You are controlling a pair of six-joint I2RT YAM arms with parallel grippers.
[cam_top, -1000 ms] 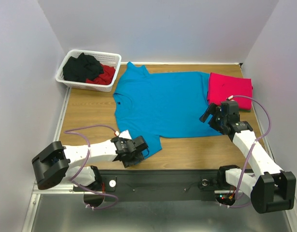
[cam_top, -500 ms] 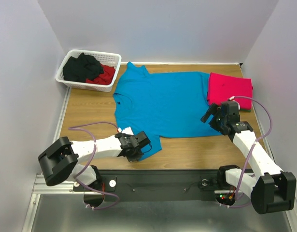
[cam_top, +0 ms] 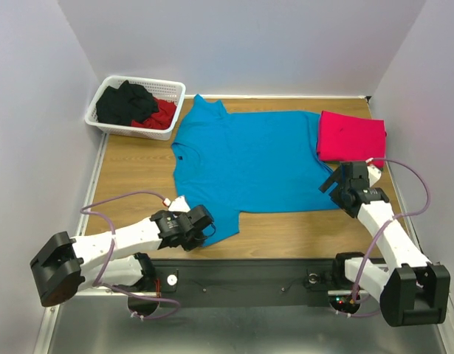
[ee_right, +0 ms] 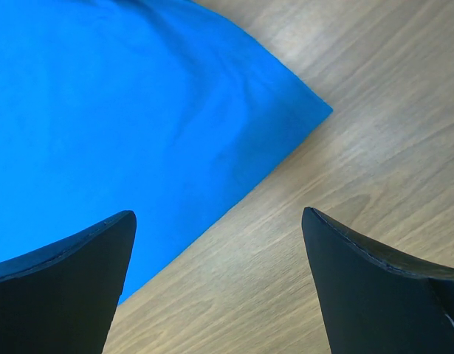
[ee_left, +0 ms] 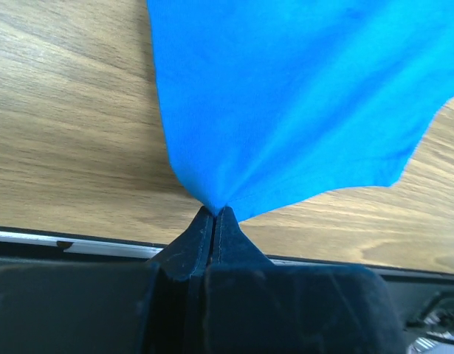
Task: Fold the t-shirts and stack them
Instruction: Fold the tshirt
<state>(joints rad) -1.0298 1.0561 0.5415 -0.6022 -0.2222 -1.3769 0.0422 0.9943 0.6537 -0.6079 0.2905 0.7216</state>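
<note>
A: From above first. Anything new at the left end effector (cam_top: 199, 226)?

B: Parted a second ago, now pinched tight on the near sleeve of the turquoise t-shirt (cam_top: 249, 158) and drawn a little leftward along the near edge of the counter (cam_top: 131, 173). Rest of the cloth spread flat mid-counter, collar toward the white basket (cam_top: 101, 118) with its heap of dark and red clothes (cam_top: 134, 105).

A: And the right end effector (cam_top: 336, 181)?

B: Wide apart, holding nothing, shifted slightly toward the near right hem corner. Beyond it, the pinkish-red t-shirt (cam_top: 351, 136), already folded at the far right, right against the turquoise hem.

A: Left wrist view?

B: Left end effector (ee_left: 214, 215) shut, with a peak of the turquoise t-shirt (ee_left: 300, 96) caught at the tips and creases fanning out from the pinch. Bare counter (ee_left: 71, 118) to the left.

A: Right wrist view?

B: Right end effector (ee_right: 218, 214) spread wide, straddling the hem edge. Corner of the turquoise t-shirt (ee_right: 123, 110) just ahead on the counter (ee_right: 359, 147), not yet touched.

A: Meaning for the task?

B: Probably one grip secured and a second needed before any fold. Likely next: closing on that hem corner, then lifting both sides together. Some risk of dragging the shirt askew if pulled by the sleeve alone.
</note>
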